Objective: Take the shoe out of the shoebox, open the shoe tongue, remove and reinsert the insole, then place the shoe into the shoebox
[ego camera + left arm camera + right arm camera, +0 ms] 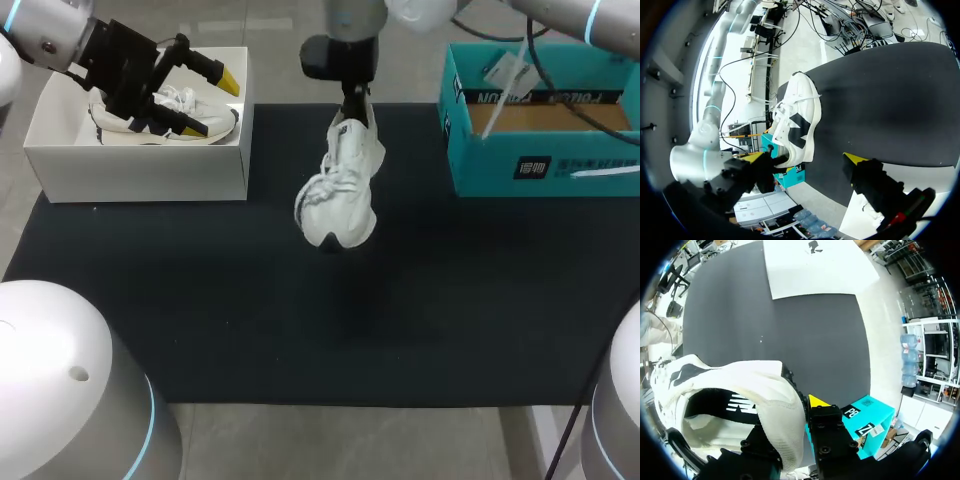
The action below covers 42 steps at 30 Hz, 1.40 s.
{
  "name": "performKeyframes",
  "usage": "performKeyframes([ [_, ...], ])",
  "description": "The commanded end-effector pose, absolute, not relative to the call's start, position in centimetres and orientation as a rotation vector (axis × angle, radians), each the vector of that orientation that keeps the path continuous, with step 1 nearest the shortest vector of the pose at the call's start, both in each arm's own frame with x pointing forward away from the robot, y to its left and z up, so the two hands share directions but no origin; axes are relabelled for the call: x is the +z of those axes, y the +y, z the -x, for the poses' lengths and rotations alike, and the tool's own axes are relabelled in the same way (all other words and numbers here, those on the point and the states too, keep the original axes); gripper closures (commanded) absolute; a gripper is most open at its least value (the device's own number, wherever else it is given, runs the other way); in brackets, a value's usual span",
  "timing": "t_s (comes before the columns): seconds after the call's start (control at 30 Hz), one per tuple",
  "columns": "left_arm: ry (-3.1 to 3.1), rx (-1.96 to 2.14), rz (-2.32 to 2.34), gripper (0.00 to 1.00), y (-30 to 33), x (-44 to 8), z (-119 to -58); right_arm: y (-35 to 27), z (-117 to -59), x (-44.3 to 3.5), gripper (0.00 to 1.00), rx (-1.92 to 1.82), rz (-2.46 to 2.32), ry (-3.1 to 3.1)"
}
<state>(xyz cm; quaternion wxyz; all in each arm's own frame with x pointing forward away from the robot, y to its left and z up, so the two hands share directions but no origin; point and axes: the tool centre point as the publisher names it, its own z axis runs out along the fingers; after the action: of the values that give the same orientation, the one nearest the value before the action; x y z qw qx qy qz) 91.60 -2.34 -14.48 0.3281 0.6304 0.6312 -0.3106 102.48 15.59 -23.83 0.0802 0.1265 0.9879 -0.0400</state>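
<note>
The first step looks done: the white sneaker (340, 190) is out of any box and hangs toe-down in the air over the middle of the black mat (300, 330), not touching it. Opening the tongue, pulling and refitting the insole, and boxing the shoe all appear to be left. In the right wrist view the shoe mouth shows a dark lining, but from this angle I cannot tell whether the insole is seated. The teal shoebox (500, 165) at the right edge of the mat stands open with nothing visible inside. The white shoebox (140, 170) at the left holds a second sneaker (178, 98).

My right arm comes in from the upper right and reaches past the middle. The right gripper (352, 105) points straight down and is clamped on the sneaker's heel collar, one finger inside the mouth and one outside. My left arm sits over the white shoebox, well apart from the hanging shoe. The left gripper (205, 103) is spread wide with nothing in it, its fingers aimed across towards the sneaker.
</note>
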Motion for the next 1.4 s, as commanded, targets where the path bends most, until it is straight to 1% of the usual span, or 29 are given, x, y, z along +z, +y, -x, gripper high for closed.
performKeyframes([
  [0.03, 1.654, -0.811, -1.653, 0.0, -2.3, -14.5, -91.6, 15.5, -101.8, -17.4, 1.0, -0.092, -0.378, 2.949],
  [0.4, 1.654, -0.811, -1.653, 0.0, -2.3, -14.5, -91.6, 14.6, -100.3, -9.9, 1.0, -0.005, -0.454, 2.913],
  [0.67, 1.654, -0.811, -1.653, 0.0, -2.3, -14.5, -91.6, 14.6, -100.0, -6.0, 1.0, -0.037, -0.382, 2.874],
  [0.77, 1.654, -0.811, -1.653, 0.0, -2.3, -14.5, -91.6, 14.6, -99.9, -4.9, 1.0, 0.046, -0.411, 2.843],
  [1.4, 1.654, -0.811, -1.653, 0.0, -2.3, -14.5, -91.6, 14.6, -99.9, -4.9, 1.0, 0.046, -0.411, 2.843],
])
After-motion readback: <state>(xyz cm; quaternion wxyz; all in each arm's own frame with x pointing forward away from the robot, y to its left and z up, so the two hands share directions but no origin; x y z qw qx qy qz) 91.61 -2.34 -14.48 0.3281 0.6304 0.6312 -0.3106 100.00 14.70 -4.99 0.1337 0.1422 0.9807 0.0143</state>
